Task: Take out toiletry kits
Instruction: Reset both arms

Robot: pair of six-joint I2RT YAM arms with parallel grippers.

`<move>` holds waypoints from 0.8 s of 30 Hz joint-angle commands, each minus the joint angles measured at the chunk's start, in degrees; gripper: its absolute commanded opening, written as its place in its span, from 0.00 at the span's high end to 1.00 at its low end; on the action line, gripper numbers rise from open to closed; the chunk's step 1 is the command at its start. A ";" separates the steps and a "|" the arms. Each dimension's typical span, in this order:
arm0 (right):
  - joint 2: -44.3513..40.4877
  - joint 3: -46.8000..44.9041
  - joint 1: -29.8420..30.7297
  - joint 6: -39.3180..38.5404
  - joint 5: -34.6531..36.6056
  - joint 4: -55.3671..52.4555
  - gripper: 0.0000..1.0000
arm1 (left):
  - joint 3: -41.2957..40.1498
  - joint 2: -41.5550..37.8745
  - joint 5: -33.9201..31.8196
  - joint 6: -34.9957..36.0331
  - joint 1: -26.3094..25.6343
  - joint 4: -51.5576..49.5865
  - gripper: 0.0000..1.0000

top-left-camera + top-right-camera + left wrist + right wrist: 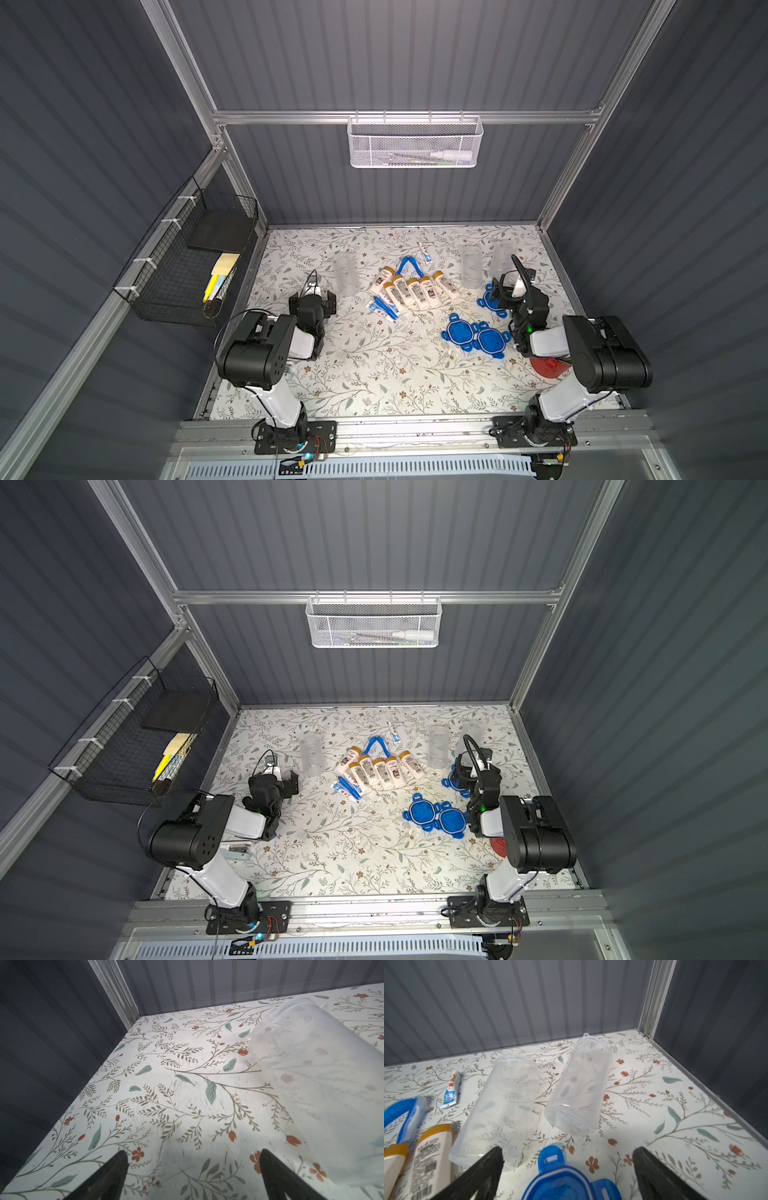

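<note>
Partly hidden lid [483, 301] (under right tool [568, 1150]), faint jars [471, 266]

Left gripper [193, 1154] at nine o'clock and right gripper [568, 1149] at three o'clock both point toward twelve, jaws spread wide, holding nothing.

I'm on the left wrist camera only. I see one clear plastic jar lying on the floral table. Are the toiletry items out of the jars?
Observer: Yes. The small cream bottles with tan caps lie in a row mid-table, outside any jar.
Operator: Any more jars?
Observer: Two more clear plastic jars lie on their sides, lidless, ahead of the open right gripper.
Operator: Where are the lids?
Observer: The round blue clip lids are on the table: two side by side, a third just below the right gripper.
</note>
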 commanded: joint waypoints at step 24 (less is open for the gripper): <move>-2.99 1.75 -0.38 -0.13 -2.61 -10.01 0.01 | 4.25 0.14 8.24 -3.97 5.50 -7.05 0.00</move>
